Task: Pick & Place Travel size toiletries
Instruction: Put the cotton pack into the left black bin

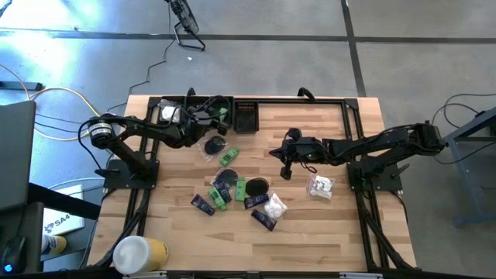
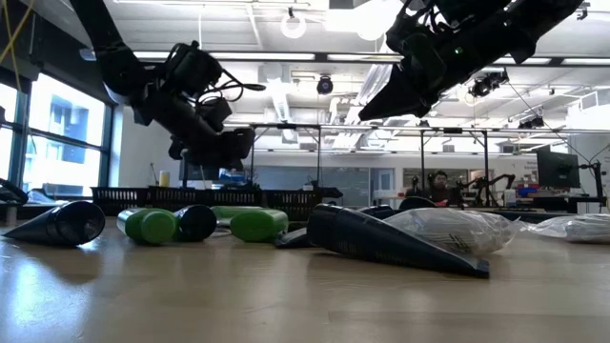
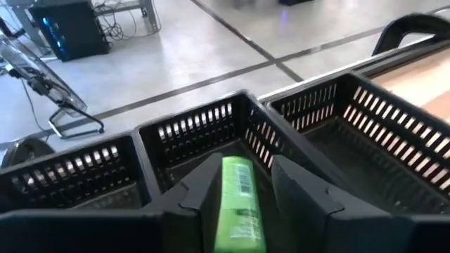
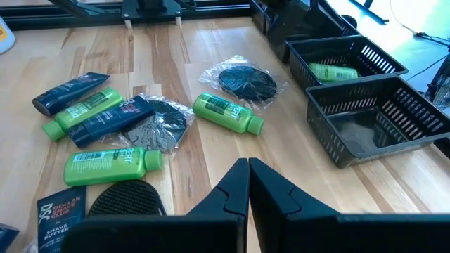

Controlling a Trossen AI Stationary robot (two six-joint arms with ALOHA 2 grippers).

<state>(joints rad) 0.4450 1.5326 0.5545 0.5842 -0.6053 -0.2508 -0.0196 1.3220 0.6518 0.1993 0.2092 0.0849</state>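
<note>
Landmark: the black slotted basket [image 1: 246, 116] at the far edge of the table.

Left gripper [image 1: 211, 115] hangs just left of that basket, over a neighbouring black compartment [image 3: 204, 151]. In the left wrist view a green bottle [image 3: 238, 204] sits between its two dark fingers [image 3: 299, 200], long axis running straight out along the fingers, toward the compartment's far wall. Fingers stand partly apart with the bottle between them. Whether they are pinching it or have just let go, I cannot tell. The bottle lies above or inside the compartment, not on the wood.

Right gripper [image 1: 286, 154] hovers off the table, nearer the viewer than the basket and to its right. Fingers pressed together, tips meeting, nothing held.

Loose toiletries lie on the wood on the near side of the basket:
- a second green bottle [image 4: 226, 113], lying flat, long axis slanting across the right fingers' line, ahead of them
- a round black disc in clear wrap [image 4: 246, 83] beyond it, toward the basket
- a third green bottle [image 4: 111, 165] and dark sachets [image 4: 111, 121] farther off to the side
- white wrapped packets [image 1: 319, 186] on the right arm's side, farthest from the basket

No other green bottle rests in a basket cell.

Judgement: the left arm's release is the step in hand. For the next pick, the slanted bottle lies about midway. The right gripper is free but would need to spread and turn across the bottle's length.
</note>
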